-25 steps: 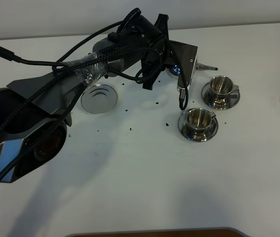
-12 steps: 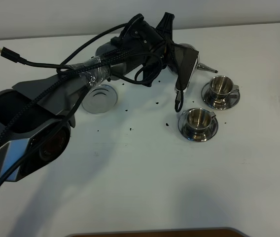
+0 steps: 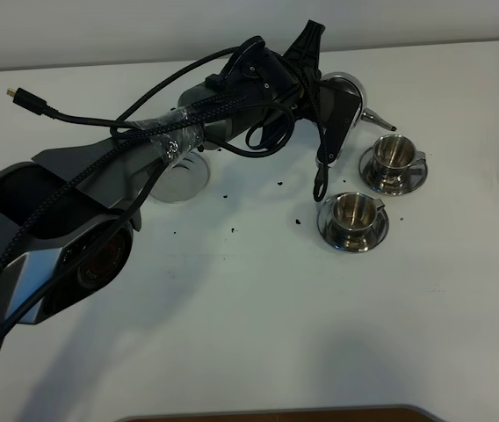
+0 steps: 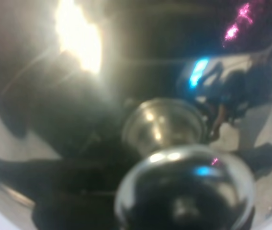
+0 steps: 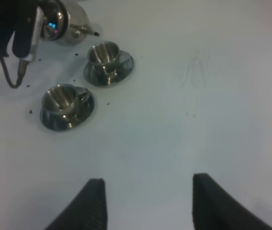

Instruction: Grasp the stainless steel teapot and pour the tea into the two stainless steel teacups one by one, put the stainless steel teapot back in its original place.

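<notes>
Left gripper (image 3: 318, 91) clamped on teapot (image 3: 351, 86); spout (image 3: 374, 117) aimed right, just short of far cup (image 3: 394, 151). Right gripper (image 5: 145, 206) spread, well apart.

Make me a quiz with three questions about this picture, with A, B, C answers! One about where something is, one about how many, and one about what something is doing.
1. Where is the teapot?
A. on the coaster
B. at the end of the left arm, by the far cup
C. on the near saucer

2. How many cups are there?
A. one
B. two
C. four

3. How is the right gripper?
A. open, holding nothing
B. shut on a cup
C. holding the teapot

Answers:
1 B, its spout points toward the far cup and the coaster has no pot on it.
2 B, only the far cup and the near cup show.
3 A, its fingers stand apart with nothing between them.
</notes>
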Available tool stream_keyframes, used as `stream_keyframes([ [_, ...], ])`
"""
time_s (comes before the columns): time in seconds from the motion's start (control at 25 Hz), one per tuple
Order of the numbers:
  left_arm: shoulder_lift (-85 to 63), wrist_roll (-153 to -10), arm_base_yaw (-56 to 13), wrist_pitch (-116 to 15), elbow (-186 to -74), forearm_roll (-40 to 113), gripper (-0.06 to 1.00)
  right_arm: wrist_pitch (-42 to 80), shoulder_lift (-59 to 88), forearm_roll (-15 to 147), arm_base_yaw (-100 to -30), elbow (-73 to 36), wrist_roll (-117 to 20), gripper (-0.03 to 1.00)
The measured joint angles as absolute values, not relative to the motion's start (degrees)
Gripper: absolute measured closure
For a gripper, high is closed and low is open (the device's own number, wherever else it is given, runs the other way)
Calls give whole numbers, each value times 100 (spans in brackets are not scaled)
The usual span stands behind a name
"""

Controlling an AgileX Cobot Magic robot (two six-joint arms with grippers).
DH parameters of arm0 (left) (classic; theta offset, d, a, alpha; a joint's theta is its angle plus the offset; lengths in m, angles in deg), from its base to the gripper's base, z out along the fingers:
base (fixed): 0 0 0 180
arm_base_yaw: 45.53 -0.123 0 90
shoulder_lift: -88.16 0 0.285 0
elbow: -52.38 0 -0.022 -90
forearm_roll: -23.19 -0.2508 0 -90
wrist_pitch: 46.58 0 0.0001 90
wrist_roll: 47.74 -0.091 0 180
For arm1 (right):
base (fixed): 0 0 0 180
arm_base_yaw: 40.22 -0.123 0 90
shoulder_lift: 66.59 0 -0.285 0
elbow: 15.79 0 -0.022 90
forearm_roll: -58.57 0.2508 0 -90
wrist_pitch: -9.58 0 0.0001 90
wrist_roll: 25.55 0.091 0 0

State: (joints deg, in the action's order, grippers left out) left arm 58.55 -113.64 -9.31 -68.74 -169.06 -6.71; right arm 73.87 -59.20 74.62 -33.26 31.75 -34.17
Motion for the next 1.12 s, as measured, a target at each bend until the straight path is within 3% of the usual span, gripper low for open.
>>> stream_keyframes([
  [1.12,5862,-12502,-922,-6264,-16906,-735,70,7387,-5920,7462,-3326,3175,-3417,55],
])
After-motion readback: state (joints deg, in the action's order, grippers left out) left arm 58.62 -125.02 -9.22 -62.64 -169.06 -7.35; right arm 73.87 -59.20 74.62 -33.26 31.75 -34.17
